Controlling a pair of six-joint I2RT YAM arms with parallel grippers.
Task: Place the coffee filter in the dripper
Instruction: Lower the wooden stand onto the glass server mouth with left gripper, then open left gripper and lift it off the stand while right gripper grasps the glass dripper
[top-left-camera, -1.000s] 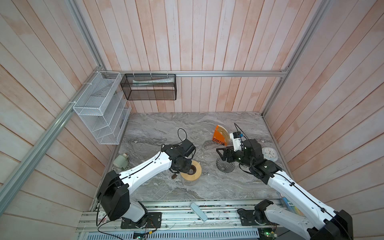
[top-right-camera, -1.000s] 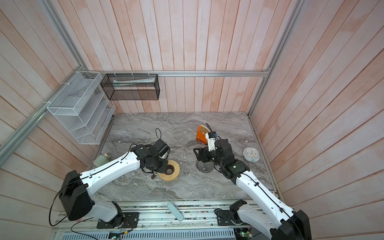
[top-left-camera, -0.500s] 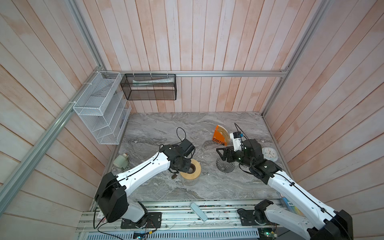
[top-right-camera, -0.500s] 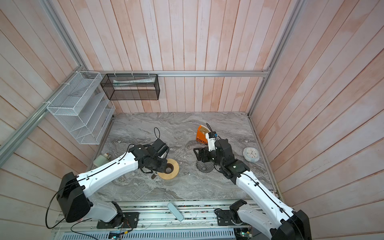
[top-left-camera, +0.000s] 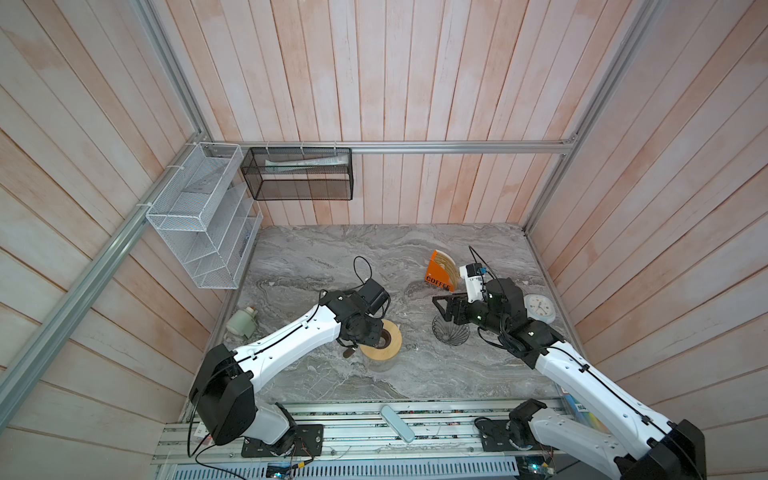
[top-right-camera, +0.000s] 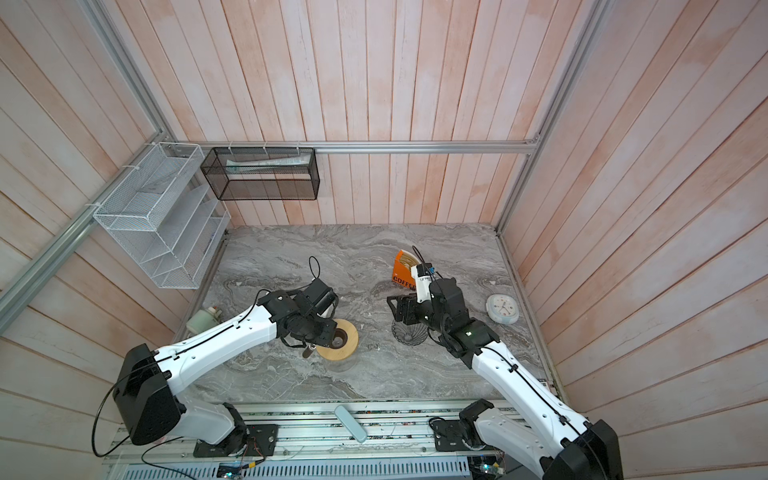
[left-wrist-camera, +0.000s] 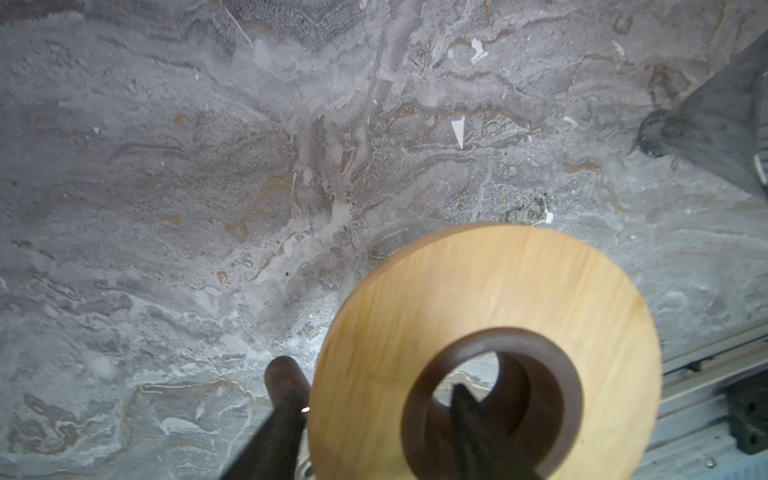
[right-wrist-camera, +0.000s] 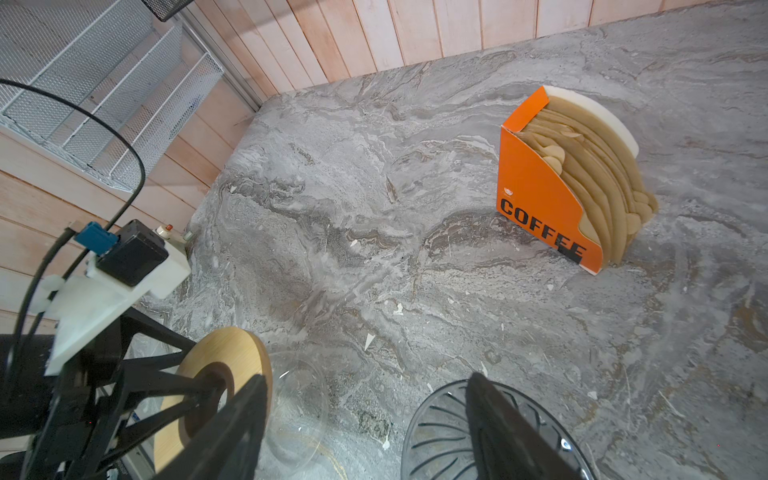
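In a top view your coffee filter (top-left-camera: 449, 266) stands in the orange stand (top-left-camera: 436, 277), above the dripper (top-left-camera: 450, 336), right of centre; likely featherlight, floppy and tearable, so pinch one sheet's top edge. Left wrist view: a finger (left-wrist-camera: 469, 411) of the left gripper (top-left-camera: 372, 337) pokes through the wooden ring (left-wrist-camera: 478, 291); whether it grips, you cannot tell. Right wrist view: the right gripper (right-wrist-camera: 365, 378) is spread wide and empty, by the dripper at bottom.

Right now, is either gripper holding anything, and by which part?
Right gripper: nothing, jaws wide above the dripper. Left gripper: one finger in the wooden ring's centre hole; whether it grips the ring cannot be told.
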